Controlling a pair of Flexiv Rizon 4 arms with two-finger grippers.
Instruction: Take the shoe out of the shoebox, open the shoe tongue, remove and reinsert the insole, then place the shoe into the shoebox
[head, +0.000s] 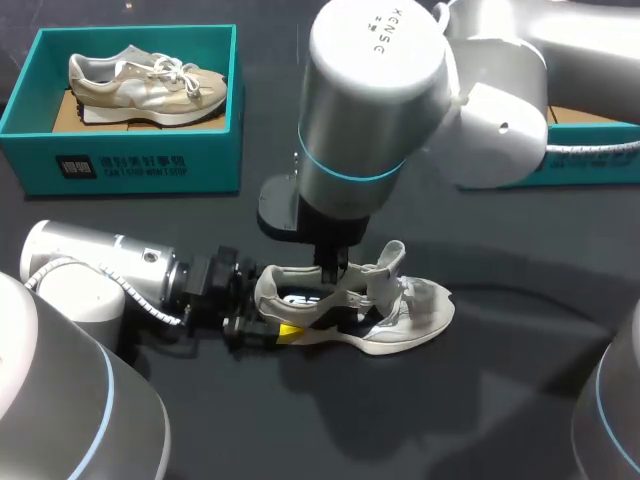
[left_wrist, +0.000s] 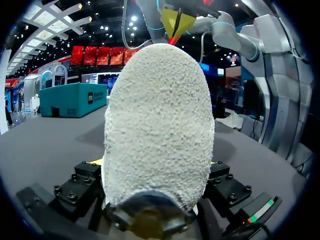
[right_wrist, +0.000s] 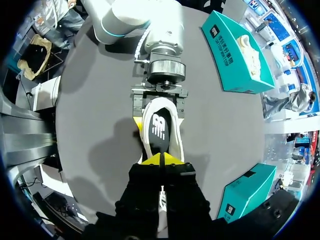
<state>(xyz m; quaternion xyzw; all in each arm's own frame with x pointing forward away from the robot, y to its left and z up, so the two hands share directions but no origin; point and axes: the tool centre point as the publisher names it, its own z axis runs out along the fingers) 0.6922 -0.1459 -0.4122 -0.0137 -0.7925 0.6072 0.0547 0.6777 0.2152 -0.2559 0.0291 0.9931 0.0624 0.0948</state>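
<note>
A dark grey counter spreads under everything. At its far left corner stands an open teal box with pale print on its front wall. Inside it, a beige sneaker with white laces rests upright on brown cardboard.

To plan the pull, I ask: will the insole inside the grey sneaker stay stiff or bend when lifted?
The insole looks thin and flat, so it probably bends and droops. It sits snug in the grey sneaker, so it may drag; the left pincer gripping its heel should hold the light-looking shoe down.
</note>
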